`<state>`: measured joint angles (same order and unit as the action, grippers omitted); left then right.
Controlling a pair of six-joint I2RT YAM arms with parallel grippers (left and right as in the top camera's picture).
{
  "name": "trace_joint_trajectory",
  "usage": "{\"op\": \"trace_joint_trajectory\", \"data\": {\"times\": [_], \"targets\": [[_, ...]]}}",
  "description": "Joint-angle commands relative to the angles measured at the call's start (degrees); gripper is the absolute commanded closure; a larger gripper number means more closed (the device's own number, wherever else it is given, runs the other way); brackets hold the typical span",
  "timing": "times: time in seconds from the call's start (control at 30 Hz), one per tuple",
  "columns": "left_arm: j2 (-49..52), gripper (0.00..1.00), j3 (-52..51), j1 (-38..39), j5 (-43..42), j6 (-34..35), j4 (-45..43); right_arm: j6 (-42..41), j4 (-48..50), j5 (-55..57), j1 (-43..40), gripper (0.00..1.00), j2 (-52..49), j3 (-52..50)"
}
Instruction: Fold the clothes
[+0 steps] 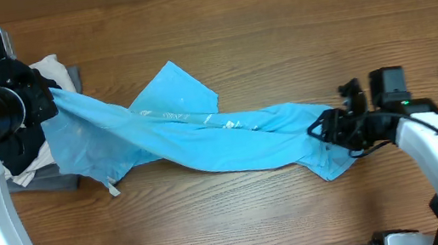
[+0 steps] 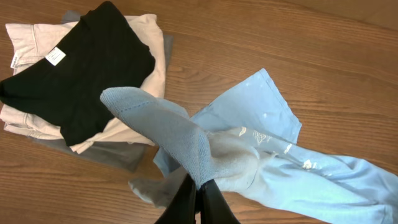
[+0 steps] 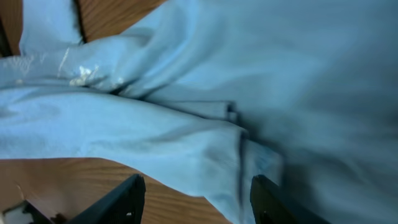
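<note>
Fabric of soft, twisted sky-blue T-shirt (image 1: 221, 135) (ropelike) pinched in left tool (image 2: 200, 199); right tool (image 3: 199, 194) spread apart.

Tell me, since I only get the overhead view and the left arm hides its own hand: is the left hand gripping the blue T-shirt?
Observer: Yes. The left wrist view shows the left hand shut on a bunched edge of the blue T-shirt.
Operator: Overhead, the right hand is too small to read. Is it gripping too?
Observer: No. The right wrist view shows the right hand with its fingers spread wide and shirt fabric loose between them, not pinched.
</note>
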<state>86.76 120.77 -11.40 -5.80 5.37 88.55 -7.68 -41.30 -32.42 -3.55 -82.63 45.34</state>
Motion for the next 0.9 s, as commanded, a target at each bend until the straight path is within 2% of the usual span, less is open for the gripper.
{"op": "trace_joint_trajectory", "data": {"times": [0.0,0.17,0.27,0.37,0.5,0.53,0.6,0.63,0.7,0.73,0.83,0.87], "targets": [[-0.2,0.96,0.1,-0.5,-0.3,-1.1,0.0,-1.6,3.3,1.3,3.2,0.42,0.2,-2.3],[-0.2,0.96,0.1,-0.5,-0.3,-1.1,0.6,-6.3,5.7,11.0,5.4,0.45,-1.1,-4.1],[-0.2,0.96,0.1,-0.5,-1.5,-1.1,0.5,-6.3,7.1,8.7,5.4,0.46,-1.8,-4.1],[-0.2,0.96,0.1,-0.5,-1.7,-1.1,0.5,-5.8,9.3,2.9,5.4,0.57,-1.8,-4.1],[-0.2,0.96,0.1,-0.5,-1.7,-1.1,0.4,-4.6,11.8,-3.5,5.3,0.63,-1.0,-3.4],[-0.2,0.96,0.1,-0.5,-1.7,-1.1,0.4,-4.5,11.8,-3.2,5.3,0.60,-0.6,-2.9],[-0.2,0.96,0.1,-0.5,-1.7,-1.1,0.3,-4.5,11.7,-0.7,5.2,0.33,-0.2,-2.0],[-0.2,0.96,0.1,-0.5,-1.7,-1.1,0.4,-4.5,11.7,1.0,5.1,0.28,-0.3,-1.7],[-0.2,0.96,0.1,-0.5,-1.9,-1.1,0.6,-4.5,11.7,3.8,5.1,0.27,-0.3,-1.8],[-0.2,0.96,0.1,-0.5,-2.7,-1.2,0.7,-4.5,11.3,5.6,5.1,0.29,-0.4,-1.9],[-0.5,0.96,0.2,-0.5,-5.5,-1.6,1.0,-4.7,10.3,6.9,5.6,0.58,-1.0,-2.9],[-0.6,0.96,0.2,-0.5,-6.1,-1.6,1.0,-5.1,9.6,6.9,5.8,0.61,-1.6,-3.3]]}}
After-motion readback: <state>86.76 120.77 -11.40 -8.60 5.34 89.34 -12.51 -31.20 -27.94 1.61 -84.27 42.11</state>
